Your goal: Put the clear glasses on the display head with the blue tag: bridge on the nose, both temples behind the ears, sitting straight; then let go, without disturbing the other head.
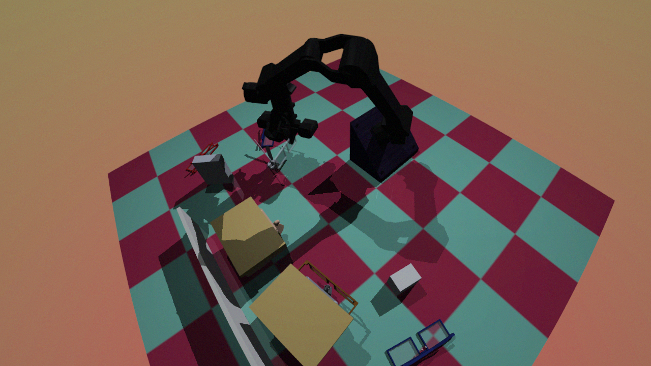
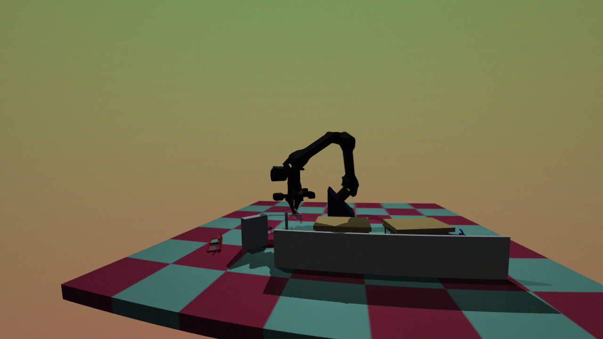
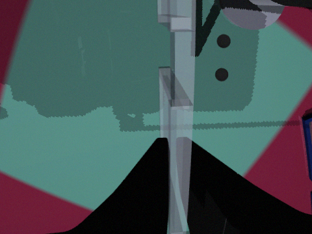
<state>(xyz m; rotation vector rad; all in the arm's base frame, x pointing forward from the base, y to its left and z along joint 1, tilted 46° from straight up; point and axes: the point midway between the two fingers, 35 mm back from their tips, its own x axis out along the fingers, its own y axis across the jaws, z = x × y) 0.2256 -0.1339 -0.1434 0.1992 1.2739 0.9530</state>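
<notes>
I have the glasses (image 1: 286,148) (image 2: 298,216) (image 3: 182,65) pinched in my narrowed end effector (image 1: 291,140) (image 2: 294,210) (image 3: 171,147) above the desk (image 1: 505,204) (image 2: 219,303) (image 3: 65,156), so the grasp is done, while seating and release seemingly remain, though I cannot make out the blue tag.

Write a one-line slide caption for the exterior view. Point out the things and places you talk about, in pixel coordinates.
Gripper (image 1: 291,140) (image 2: 294,212) (image 3: 171,147) holding clear glasses (image 1: 287,148) (image 2: 297,217) (image 3: 183,65) above a checkered table (image 1: 496,191) (image 2: 202,303).

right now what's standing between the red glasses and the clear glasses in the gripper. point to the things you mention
A grey upright box (image 1: 212,171) (image 2: 254,233) stands between the red glasses (image 1: 210,146) (image 2: 220,243) and the clear glasses (image 1: 280,153) (image 2: 300,217) (image 3: 182,81), as the exterior view shows.
</notes>
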